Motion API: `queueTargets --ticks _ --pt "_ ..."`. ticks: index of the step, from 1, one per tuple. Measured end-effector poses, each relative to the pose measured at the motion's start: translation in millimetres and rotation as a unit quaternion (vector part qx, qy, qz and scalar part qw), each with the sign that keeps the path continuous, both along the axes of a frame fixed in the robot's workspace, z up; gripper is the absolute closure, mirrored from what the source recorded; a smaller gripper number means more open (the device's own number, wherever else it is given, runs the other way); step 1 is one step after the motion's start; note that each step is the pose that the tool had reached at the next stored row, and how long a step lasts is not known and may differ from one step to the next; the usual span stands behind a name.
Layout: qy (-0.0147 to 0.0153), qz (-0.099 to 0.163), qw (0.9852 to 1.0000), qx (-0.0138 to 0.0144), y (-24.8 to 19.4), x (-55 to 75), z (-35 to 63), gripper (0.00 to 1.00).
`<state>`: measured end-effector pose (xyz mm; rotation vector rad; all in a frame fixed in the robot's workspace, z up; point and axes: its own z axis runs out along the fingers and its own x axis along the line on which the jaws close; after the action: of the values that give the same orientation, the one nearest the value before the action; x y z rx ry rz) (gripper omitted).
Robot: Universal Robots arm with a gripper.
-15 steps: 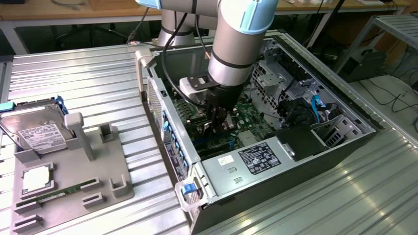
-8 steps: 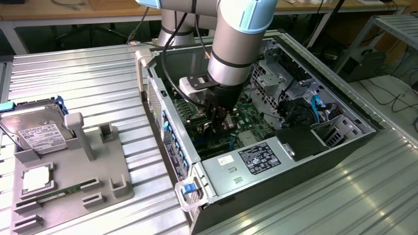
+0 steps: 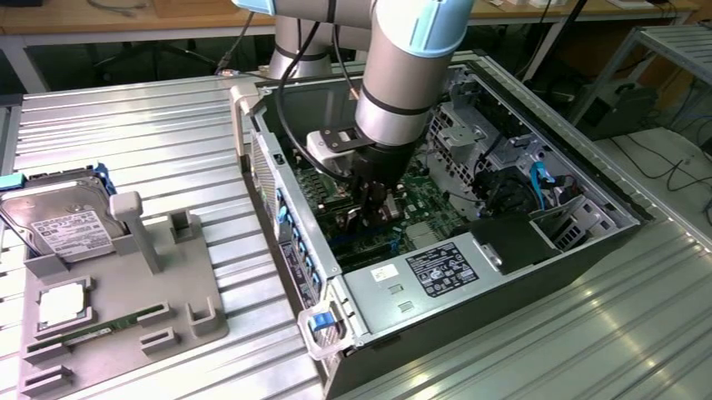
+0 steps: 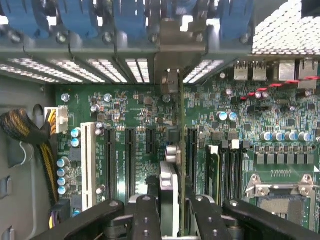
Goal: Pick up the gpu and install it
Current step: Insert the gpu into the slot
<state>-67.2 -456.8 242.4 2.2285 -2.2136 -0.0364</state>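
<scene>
Single arm reaches down into the open computer case, which lies on its side on the ribbed metal worktop, toward the exterior view's right. The gripper is deep inside the case, over the motherboard.

Gpu is in the gripper, on edge and seen edge-on in the wrist view. Fingers are clamped on it from both flat sides, so the jaws are closed on the card, not empty.

Key relation: the card's long axis runs straight out from the fingers toward the case's rear wall. Its silver bracket is at the far end, right at the row of slot covers under the blue latches. The card lies parallel to the black expansion slots and lines up between two of them. Its lower edge is close to the board. Cannot tell if the edge connector is in a slot or just above it.

Judgement: pickup done, install step in hand, seating not confirmed.

Off-task items sit on the grey fixture tray at the worktop's edge on the exterior view's left, well apart from the arm. They are the silver hard drive and the green RAM stick.
</scene>
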Motion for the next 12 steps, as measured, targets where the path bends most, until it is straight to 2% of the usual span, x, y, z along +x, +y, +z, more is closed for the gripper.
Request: queueTargets --ticks 8,12 --pt "-0.0001 0.000 1.0000 0.0001 0.1 0.6 0.0 0.72" --pt "-0.0008 0.000 1.0000 0.0001 0.1 -3.0 -0.1 0.72"
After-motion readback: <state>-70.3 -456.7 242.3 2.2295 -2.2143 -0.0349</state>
